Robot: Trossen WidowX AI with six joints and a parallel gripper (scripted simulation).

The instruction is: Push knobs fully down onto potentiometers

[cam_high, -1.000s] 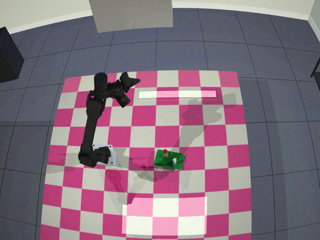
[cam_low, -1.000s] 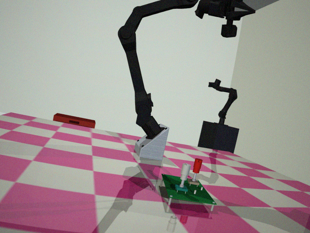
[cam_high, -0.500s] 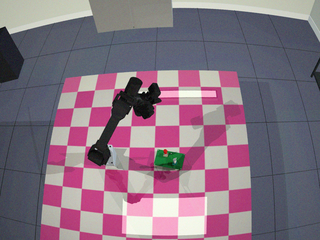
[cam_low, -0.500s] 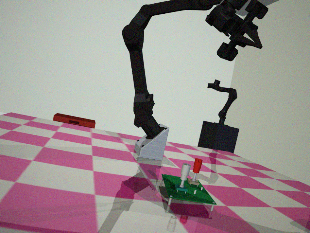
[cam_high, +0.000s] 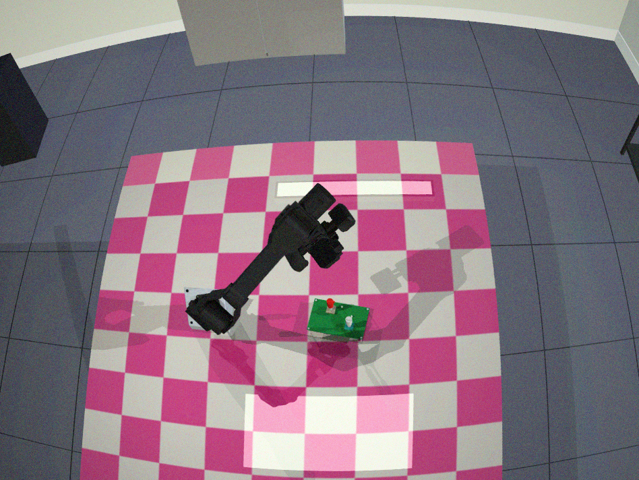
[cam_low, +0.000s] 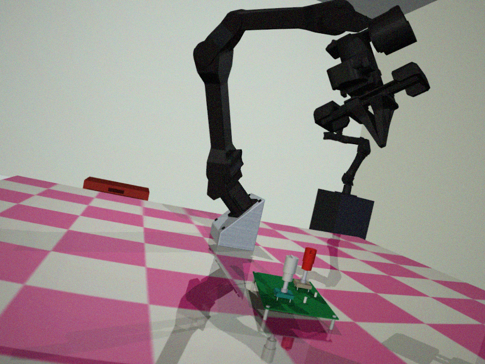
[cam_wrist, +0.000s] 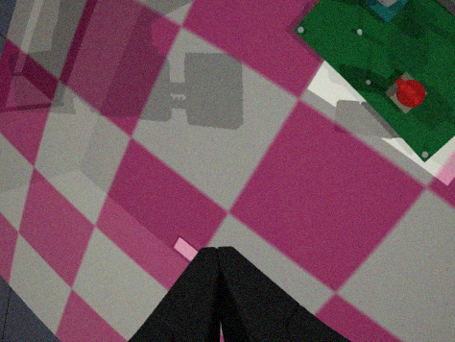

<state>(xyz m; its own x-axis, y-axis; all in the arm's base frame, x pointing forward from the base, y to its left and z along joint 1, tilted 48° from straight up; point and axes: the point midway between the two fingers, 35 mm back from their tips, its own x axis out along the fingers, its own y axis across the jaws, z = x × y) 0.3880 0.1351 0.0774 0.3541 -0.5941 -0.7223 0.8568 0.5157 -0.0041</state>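
The green board [cam_high: 320,323] [cam_low: 317,308] [cam_wrist: 331,38] stands on short legs. Its red knob [cam_high: 329,303] [cam_low: 308,258] [cam_wrist: 411,93] is upright above the beige potentiometer [cam_high: 331,311] [cam_low: 302,284] [cam_wrist: 407,109]. Its white knob [cam_high: 349,320] [cam_low: 289,268] is upright above the teal potentiometer [cam_low: 283,293] [cam_wrist: 388,14]. In the exterior view, bare shaft shows beneath both knobs. My gripper [cam_low: 382,145] [cam_wrist: 216,260] is shut and empty, tips downward, high above the table and away from the board. In the top view the arm hides its fingertips.
The arm's pale base [cam_high: 194,325] [cam_low: 241,231] stands beside the board on the checkered table [cam_high: 278,364] [cam_low: 105,258]. Small pegs stand on the board near the potentiometers. A red box [cam_low: 133,189] and a dark block [cam_low: 340,213] with another arm are in the background.
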